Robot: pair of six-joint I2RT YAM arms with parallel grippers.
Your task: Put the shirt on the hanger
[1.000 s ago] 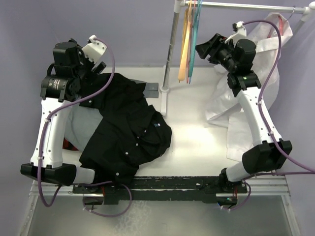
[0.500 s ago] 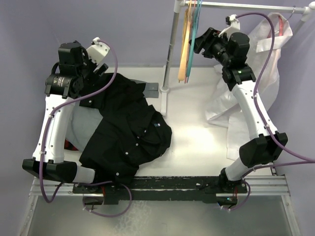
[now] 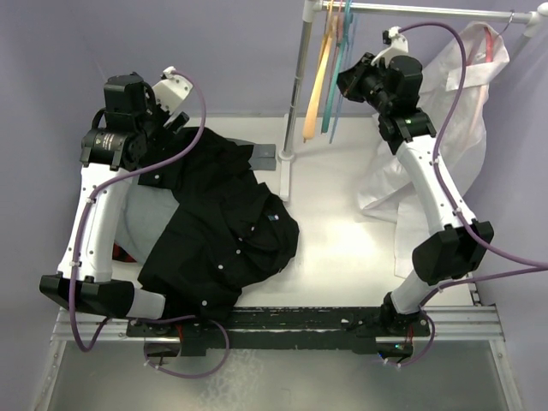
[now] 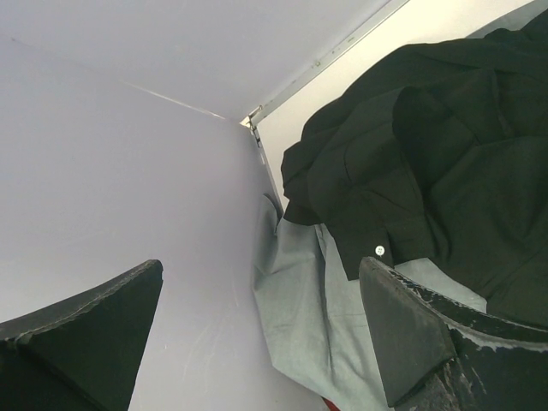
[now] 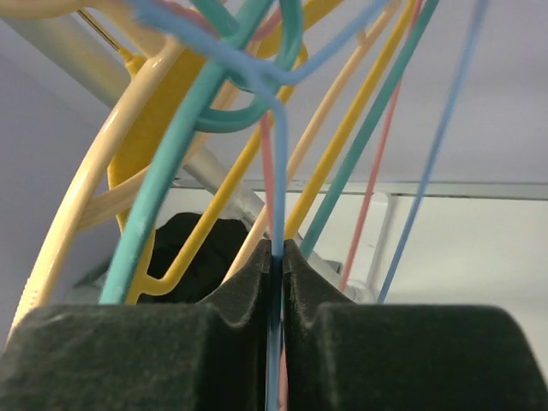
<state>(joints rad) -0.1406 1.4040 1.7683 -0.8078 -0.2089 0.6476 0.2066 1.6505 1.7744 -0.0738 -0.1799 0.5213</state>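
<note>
Moving level near the rail [image 3: 428, 10], my right arm is now pushing into the bunch of hangers and swinging them leftward, while the left arm is hardly shifting. I am watching the right fingers [image 5: 257, 276] pinching together on one thin strand of the light-blue hanger [image 5: 279, 175], which is light, stiff and slippery, hanging loosely, so gripping close under the hook is looking wisest. My left fingers [image 4: 402, 334] are standing wide apart, holding nothing, above the shirt [image 3: 231, 223]. It is lying crumpled on the worktop [image 3: 342, 231] over a grey cloth [image 4: 300, 308]: soft, limp, best taken by the collar. I am counting one shirt, one white garment [image 3: 462, 86], and perhaps five hangers, though the strands are overlapping too much for certainty.
</note>
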